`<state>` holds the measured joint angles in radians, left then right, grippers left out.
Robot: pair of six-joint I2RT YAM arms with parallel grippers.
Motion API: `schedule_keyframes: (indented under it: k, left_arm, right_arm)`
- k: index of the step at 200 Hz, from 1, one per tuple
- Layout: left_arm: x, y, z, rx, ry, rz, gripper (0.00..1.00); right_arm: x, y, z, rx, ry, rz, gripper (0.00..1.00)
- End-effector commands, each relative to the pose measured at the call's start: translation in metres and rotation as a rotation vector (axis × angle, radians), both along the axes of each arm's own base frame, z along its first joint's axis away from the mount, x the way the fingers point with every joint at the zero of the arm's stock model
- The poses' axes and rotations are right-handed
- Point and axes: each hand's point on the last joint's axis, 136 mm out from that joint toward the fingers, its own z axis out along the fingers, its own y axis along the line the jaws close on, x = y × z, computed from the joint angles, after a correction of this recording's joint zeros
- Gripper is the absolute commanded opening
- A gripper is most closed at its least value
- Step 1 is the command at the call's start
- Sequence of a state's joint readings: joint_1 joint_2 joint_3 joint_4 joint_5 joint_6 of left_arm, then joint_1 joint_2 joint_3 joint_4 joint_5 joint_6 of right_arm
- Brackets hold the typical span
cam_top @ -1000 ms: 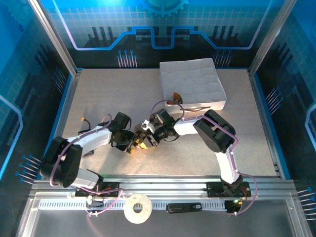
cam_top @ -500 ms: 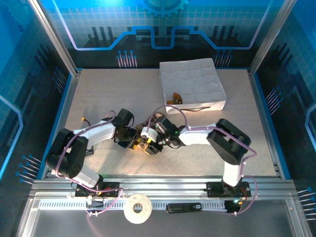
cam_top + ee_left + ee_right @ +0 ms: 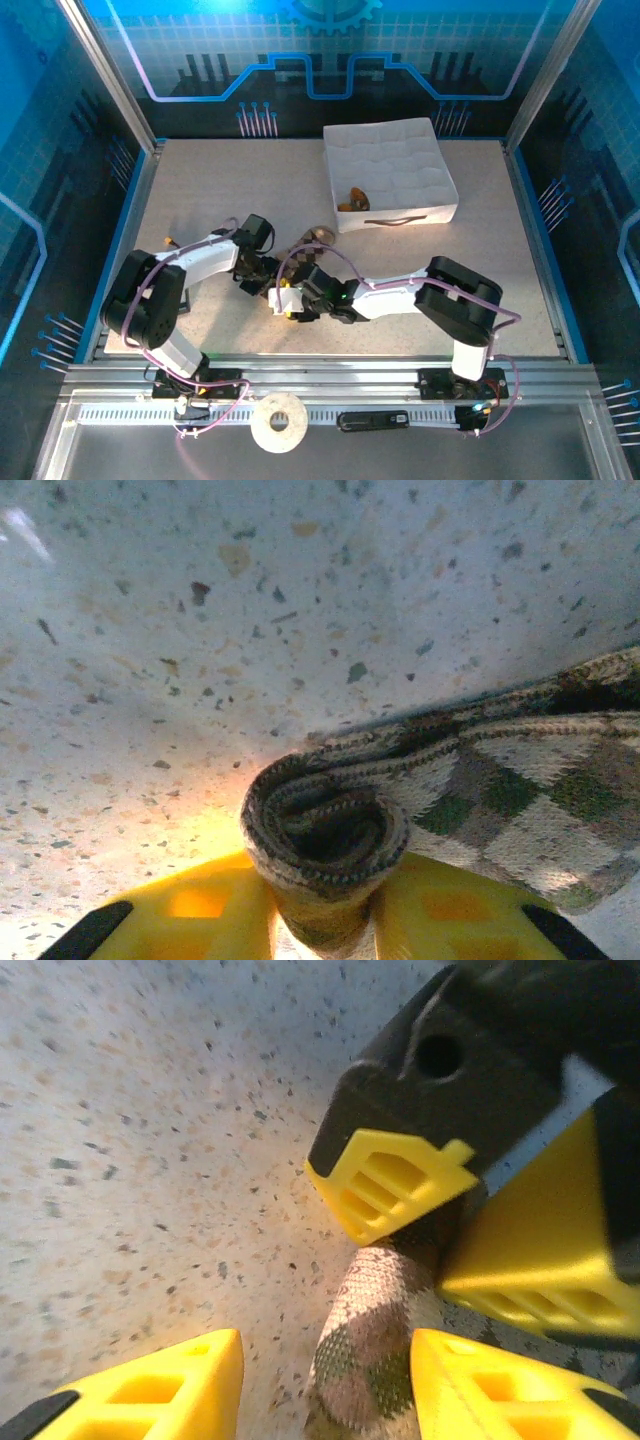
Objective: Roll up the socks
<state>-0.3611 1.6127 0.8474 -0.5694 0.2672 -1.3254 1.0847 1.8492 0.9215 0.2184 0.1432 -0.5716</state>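
Sock, brown-beige argyle: soft, light, springy knit, so you should expect the roll to loosen if released. Lies near-centre on table, white box at 1 o'clock. Grip across rolled end. Left gripper pinches roll, jaws narrow. Right gripper part open, straddling, not clamped. Flat tail cut off at 3 o'clock. Orange-brown lump in box too small for you to name.

Speckled beige tabletop, blue circuit-patterned wall panels, aluminium rail along the near edge
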Motion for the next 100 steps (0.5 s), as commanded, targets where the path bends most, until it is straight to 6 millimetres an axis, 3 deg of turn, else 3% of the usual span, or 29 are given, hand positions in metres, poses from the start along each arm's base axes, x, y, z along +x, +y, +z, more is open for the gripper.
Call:
schedule_keyframes:
  k: [1,12,30,56,82,100]
  left_arm:
    - [-0.028,0.017,-0.021,0.076,0.127,-0.017,0.29]
    - [-0.024,0.016,-0.017,0.063,0.109,-0.016,0.30]
    - [-0.016,0.016,-0.003,0.042,0.060,-0.004,0.34]
    - [-0.003,0.017,0.026,-0.001,-0.030,0.034,0.47]
    - [0.002,0.026,0.047,-0.029,-0.083,0.088,0.60]
    - [0.000,0.037,0.054,-0.022,-0.107,0.134,0.63]
  right_arm:
    - [0.020,-0.002,-0.011,-0.076,-0.083,-0.048,0.43]
    - [0.023,-0.005,-0.020,-0.097,-0.064,-0.073,0.37]
    - [0.029,-0.014,-0.030,-0.115,0.002,-0.143,0.17]
    - [0.020,-0.022,-0.038,-0.120,0.120,-0.168,0.01]
    - [0.008,-0.024,-0.043,-0.106,0.259,-0.171,0.00]
    - [0.000,-0.022,-0.043,-0.086,0.374,-0.170,0.00]
